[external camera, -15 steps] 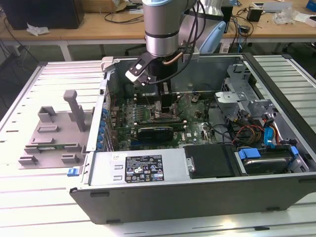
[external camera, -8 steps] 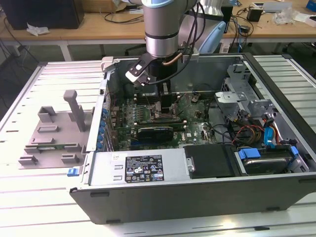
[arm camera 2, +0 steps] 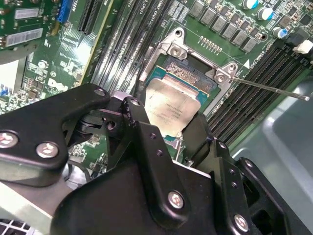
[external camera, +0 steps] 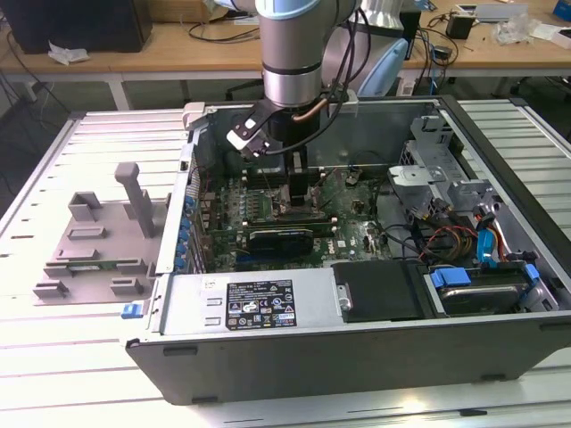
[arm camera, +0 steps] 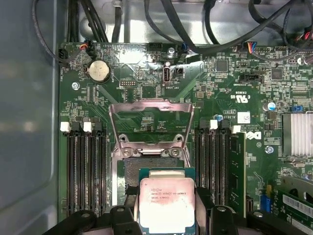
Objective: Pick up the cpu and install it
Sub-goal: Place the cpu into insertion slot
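Silver-topped cpu (arm camera: pixel 165 208) pinched in the gripper (arm camera: pixel 166 220) over the open motherboard socket (arm camera: pixel 145 169), toward the far wall of the computer case (external camera: pixel 357 357).

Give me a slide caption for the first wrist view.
Hand holding the cpu over the open socket, its metal frame raised.

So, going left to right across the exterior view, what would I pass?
Grey plastic fixture → robot arm reaching down into the open computer case → metal drive cage → blue cable.
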{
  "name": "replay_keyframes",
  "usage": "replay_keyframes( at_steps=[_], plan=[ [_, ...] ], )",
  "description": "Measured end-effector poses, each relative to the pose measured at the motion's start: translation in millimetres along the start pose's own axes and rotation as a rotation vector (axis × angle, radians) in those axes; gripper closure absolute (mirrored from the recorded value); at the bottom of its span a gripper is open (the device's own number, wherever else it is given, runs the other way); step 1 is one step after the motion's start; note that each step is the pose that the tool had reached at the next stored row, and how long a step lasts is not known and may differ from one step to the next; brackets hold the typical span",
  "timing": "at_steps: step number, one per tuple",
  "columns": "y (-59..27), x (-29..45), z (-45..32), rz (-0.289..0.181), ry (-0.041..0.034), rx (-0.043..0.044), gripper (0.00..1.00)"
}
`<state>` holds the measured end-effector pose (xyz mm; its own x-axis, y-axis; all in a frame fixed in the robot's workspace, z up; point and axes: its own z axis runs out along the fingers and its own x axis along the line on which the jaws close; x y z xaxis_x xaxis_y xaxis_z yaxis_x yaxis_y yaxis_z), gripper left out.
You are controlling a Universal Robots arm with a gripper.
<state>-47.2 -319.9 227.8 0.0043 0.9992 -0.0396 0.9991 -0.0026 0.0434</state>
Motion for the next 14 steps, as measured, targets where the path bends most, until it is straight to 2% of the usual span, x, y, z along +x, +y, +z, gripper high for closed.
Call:
replay_keyframes(
  at_steps=[4, 7, 14],
  plan=[
    [-0.3, 1.2, 4.7, 0.0, 0.0, 0.0001, 0.46],
    [-0.4, 5.4, 7.4, 0.0, 0.0001, 0.0, 0.46],
    [-0.9, 7.1, 18.7, 0.0, -0.0001, 0.0001, 0.46]
  ],
)
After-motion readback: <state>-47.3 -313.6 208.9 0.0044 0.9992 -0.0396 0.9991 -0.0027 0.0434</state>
